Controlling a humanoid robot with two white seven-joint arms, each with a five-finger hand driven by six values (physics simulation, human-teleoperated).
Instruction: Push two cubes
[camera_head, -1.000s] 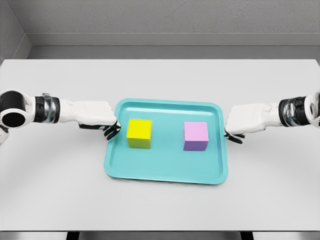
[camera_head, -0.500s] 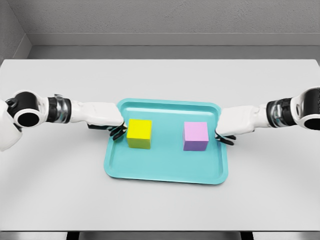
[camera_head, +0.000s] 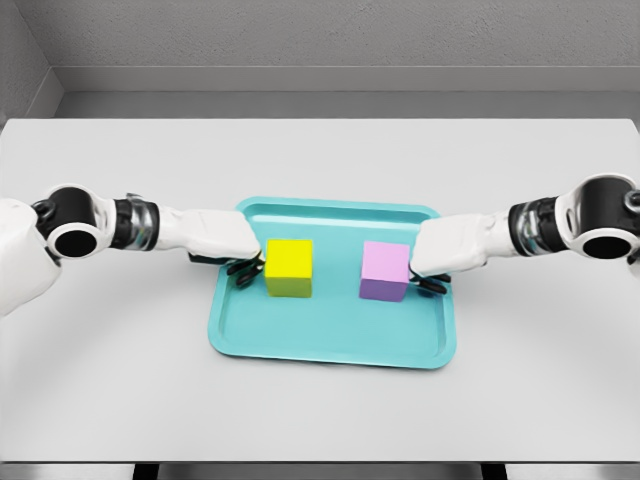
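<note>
The 2 cubes sit inside the teal tray on the white counter, apart from each other with bare tray floor between them. The left hand reaches over the tray's left rim, its dark fingers curled downward and touching the outer face of the yellow cube. The right hand does the same from the right rim, its fingers curled low against the outer face of the pink cube. Neither hand pinches anything; both press.

The step in hand looks like driving the 2 cubes inward toward each other. To do it well, each hand should push level and through the middle of its cube's face, since contact near a corner would likely spin the cube. Both pushes should be even and slow, so the tray does not slide and the cubes meet face to face.
</note>
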